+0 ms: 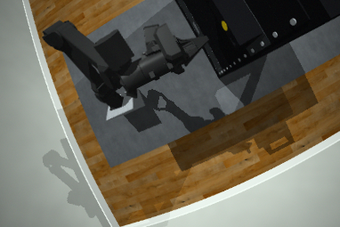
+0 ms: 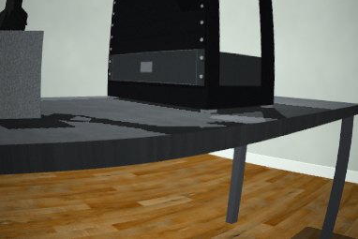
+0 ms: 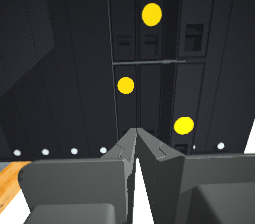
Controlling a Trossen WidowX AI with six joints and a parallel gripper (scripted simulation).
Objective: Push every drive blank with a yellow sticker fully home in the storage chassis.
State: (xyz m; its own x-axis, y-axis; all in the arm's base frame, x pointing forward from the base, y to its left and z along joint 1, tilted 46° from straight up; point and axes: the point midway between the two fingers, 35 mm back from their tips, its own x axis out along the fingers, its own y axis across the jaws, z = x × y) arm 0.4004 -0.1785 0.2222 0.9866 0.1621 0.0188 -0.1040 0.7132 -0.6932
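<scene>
I see three yellow-stickered blanks on the chassis front in the wrist view, upper [image 3: 151,14], middle [image 3: 125,85] and lower right [image 3: 183,125]; I cannot tell how far each stands out. My fingers are fully closed on nothing, tips just below the middle blank, apart from it. The rack [image 2: 212,22] stands on the surface [image 2: 141,140], its top cut off in the exterior view.
</scene>
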